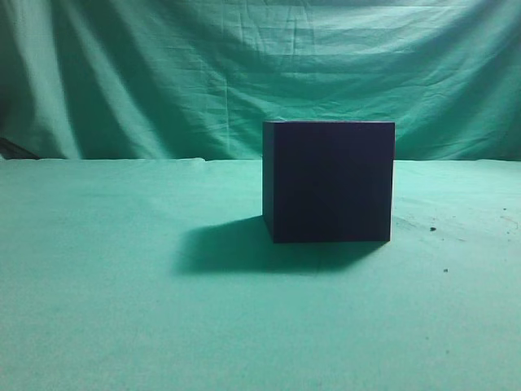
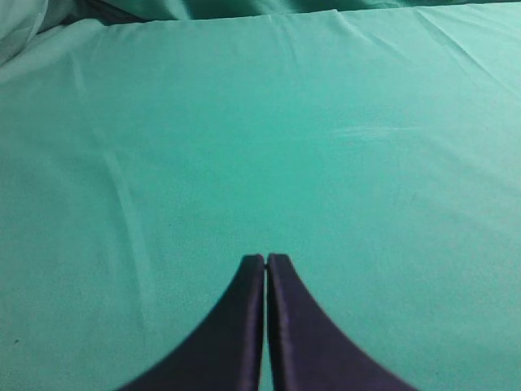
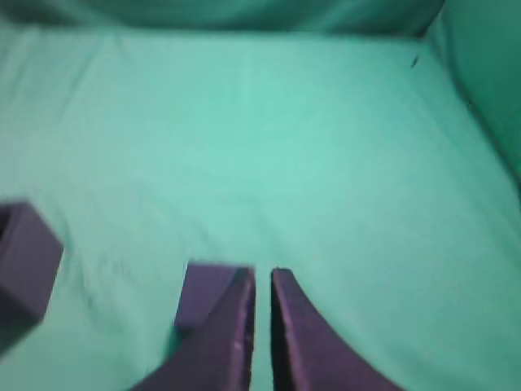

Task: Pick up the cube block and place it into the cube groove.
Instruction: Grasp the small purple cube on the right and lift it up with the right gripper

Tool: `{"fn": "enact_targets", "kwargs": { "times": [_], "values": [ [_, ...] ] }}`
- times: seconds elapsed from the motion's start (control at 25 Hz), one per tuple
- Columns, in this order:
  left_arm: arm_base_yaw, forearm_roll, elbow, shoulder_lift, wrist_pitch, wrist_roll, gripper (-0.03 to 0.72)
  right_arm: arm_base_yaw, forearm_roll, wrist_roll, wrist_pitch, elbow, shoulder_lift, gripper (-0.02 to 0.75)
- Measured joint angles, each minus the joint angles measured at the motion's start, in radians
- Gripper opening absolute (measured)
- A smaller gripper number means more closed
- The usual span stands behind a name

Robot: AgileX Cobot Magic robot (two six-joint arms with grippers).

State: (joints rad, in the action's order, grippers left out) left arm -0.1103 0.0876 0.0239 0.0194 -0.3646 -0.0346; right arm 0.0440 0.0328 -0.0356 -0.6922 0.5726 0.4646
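Sitting on the green cloth surface [image 1: 122, 326], the big dark box [image 1: 330, 181] shows plain faces in ext. view; its cube groove isn't visible from there. Rt wrist view, blurred: box edge at far left, small cube block [image 3: 203, 293] resting on the cloth just left of the right hand [image 3: 262, 277], partly behind its left finger. Rt hand's fingers nearly together, holding nothing. Left hand [image 2: 266, 261] fully closed, empty, over bare cloth.

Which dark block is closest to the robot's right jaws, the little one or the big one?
The little cube block, right beside the right gripper. The big box sits farther off at the left edge.
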Motion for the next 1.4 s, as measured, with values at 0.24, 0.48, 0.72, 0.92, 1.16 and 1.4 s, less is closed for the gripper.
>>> {"fn": "enact_targets", "kwargs": {
  "times": [0.24,0.48,0.72,0.92,1.16,1.4],
  "values": [
    [0.0,0.0,0.0,0.0,0.0,0.0,0.0,0.041,0.06,-0.073,-0.223,0.06,0.242,0.049],
    [0.0,0.0,0.0,0.0,0.0,0.0,0.0,0.212,0.004,-0.004,-0.407,0.219,0.533,0.049],
    [0.0,0.0,0.0,0.0,0.0,0.0,0.0,0.258,-0.073,0.12,-0.446,0.354,0.749,0.049],
    [0.0,0.0,0.0,0.0,0.0,0.0,0.0,0.241,-0.077,0.166,-0.443,0.376,0.893,0.26],
    [0.0,0.0,0.0,0.0,0.0,0.0,0.0,0.229,-0.082,0.197,-0.359,0.376,1.019,0.566],
    [0.0,0.0,0.0,0.0,0.0,0.0,0.0,0.229,-0.101,0.223,-0.29,0.379,1.079,0.596]
  ]
}}
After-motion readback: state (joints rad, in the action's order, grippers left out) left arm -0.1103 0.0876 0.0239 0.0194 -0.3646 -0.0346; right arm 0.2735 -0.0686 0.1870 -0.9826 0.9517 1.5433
